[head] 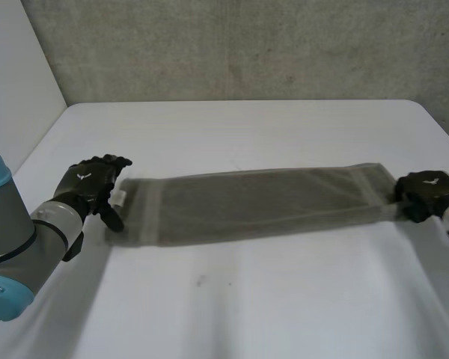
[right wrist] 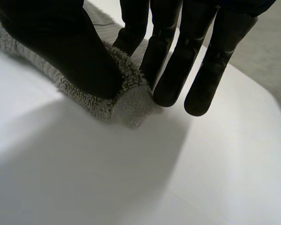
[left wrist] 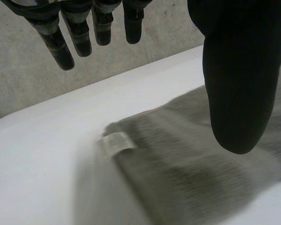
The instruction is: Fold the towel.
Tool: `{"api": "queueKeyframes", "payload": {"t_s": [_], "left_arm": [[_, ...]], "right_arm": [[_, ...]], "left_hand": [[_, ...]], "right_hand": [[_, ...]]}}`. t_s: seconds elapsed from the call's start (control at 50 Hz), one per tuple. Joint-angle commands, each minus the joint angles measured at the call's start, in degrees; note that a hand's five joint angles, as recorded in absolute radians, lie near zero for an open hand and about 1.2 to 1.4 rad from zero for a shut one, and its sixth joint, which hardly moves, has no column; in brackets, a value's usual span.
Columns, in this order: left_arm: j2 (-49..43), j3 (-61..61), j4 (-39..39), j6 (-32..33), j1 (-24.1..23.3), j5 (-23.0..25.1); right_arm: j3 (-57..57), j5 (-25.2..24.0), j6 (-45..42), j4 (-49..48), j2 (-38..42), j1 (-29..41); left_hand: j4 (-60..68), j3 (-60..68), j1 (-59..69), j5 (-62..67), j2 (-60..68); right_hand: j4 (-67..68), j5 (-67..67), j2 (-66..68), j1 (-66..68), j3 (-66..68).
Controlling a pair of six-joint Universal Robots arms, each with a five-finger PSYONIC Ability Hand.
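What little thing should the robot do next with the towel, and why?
Probably draw the towel to the right with the right hand, and keep the left hand still at the end beside the white tag. That hand is open over the end, fingers and thumb apart and holding nothing, while the right hand pinches the opposite end. Once drawn to the right, the long strip could be folded.

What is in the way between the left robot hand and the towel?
Nothing I can see. The left robot hand is open, right at the end of the towel, by its white tag. The right robot hand pinches the other end.
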Motion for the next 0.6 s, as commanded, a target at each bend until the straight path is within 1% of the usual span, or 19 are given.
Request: {"api": "queueKeyframes", "payload": {"t_s": [0.02,0.06,0.12,0.16,0.22,0.32,0.34,0.36,0.38,0.4,0.44,0.46,0.5,0.52,0.54,0.56,0.6], "left_arm": [[0.1,-0.2,0.0,0.0,0.1,0.0],[0.1,-0.2,0.0,0.0,0.0,0.0],[0.1,-0.2,0.0,0.0,-0.1,-0.1],[0.2,-0.3,0.0,0.0,-0.2,-0.1],[0.2,-0.3,0.0,0.0,-0.2,-0.1],[0.9,-0.3,0.0,-0.1,-0.3,-0.2],[0.9,-0.3,0.0,-0.1,-0.3,-0.2],[0.9,-0.3,0.0,-0.1,-0.3,-0.2],[1.0,-0.3,0.0,-0.1,-0.4,-0.2],[1.2,-0.4,0.0,-0.1,-0.4,-0.2],[1.3,-0.4,0.0,-0.2,-0.4,-0.2],[1.4,-0.4,0.0,-0.2,-0.4,-0.2],[1.5,-0.4,0.0,-0.2,-0.4,-0.2],[1.5,-0.4,0.0,-0.2,-0.4,-0.2],[1.7,-0.4,0.0,-0.2,-0.4,-0.2],[1.7,-0.4,0.0,-0.2,-0.4,-0.2],[1.8,-0.5,0.0,-0.2,-0.4,-0.3]], "right_arm": [[-3.3,0.1,-1.3,1.0,-0.6,-8.1],[-5.5,0.1,-2.9,2.7,-0.6,-11.9],[-6.5,0.1,-3.9,3.5,-0.7,-13.8],[-8.2,0.3,-6.3,4.9,-1.3,-16.7],[-9.5,0.3,-7.7,5.5,-2.0,-17.2],[-10.4,0.7,-6.5,5.4,-4.3,-16.3],[-10.5,1.3,-5.4,5.4,-5.4,-13.8],[-10.5,1.3,-5.4,5.4,-5.5,-13.8],[-10.9,1.9,-3.9,5.1,-6.4,-9.9],[-10.9,1.9,-3.9,5.1,-6.4,-9.9],[-12.1,3.5,-1.0,4.7,-7.6,-1.4],[-12.1,3.5,-1.0,4.7,-7.6,-1.3],[-13.1,4.8,0.8,4.5,-7.8,7.0],[-13.1,4.8,0.8,4.5,-7.8,7.0],[-13.7,5.2,1.2,4.2,-7.6,11.6],[-13.7,5.2,1.2,4.2,-7.6,11.7],[-14.2,5.9,1.3,2.7,-6.4,21.6]], "left_hand": [[0.3,0.3,-0.1,-1.7,0.5],[0.3,0.3,-0.1,-1.7,0.5],[0.3,0.3,-0.1,-1.7,0.5],[0.3,0.3,-0.1,-1.7,0.5],[0.3,0.3,-0.1,-1.7,0.5],[0.3,0.3,-0.1,-1.7,0.5],[0.3,0.3,-0.1,-1.7,0.5],[0.3,0.3,-0.1,-1.7,0.5],[0.3,0.3,-0.1,-1.7,0.5],[0.3,0.3,-0.1,-1.7,0.5],[0.3,0.3,-0.1,-1.7,0.5],[0.3,0.3,-0.1,-1.7,0.5],[0.3,0.3,-0.1,-1.7,0.5],[0.3,0.3,-0.1,-1.7,0.5],[0.3,0.3,-0.1,-1.7,0.5],[0.3,0.3,-0.1,-1.7,0.5],[0.3,0.3,-0.1,-1.7,0.5]], "right_hand": [[10.3,11.0,10.7,0.7,10.5],[10.3,11.0,10.7,0.7,10.5],[10.3,11.0,10.7,0.7,10.5],[10.3,11.0,10.7,0.7,10.5],[10.3,11.0,10.7,0.7,10.5],[10.3,11.0,10.7,0.7,10.5],[10.3,11.0,10.7,0.7,10.5],[10.3,11.0,10.7,0.7,10.5],[10.3,11.0,10.7,0.7,10.5],[10.3,11.0,10.7,0.7,10.5],[10.3,11.0,10.7,0.7,10.5],[10.3,11.0,10.7,0.7,10.5],[10.3,11.0,10.7,0.7,10.5],[10.3,11.0,10.7,0.7,10.5],[10.3,11.0,10.7,0.7,10.5],[10.3,11.0,10.7,0.7,10.5],[10.3,11.0,10.7,0.7,10.5]]}}
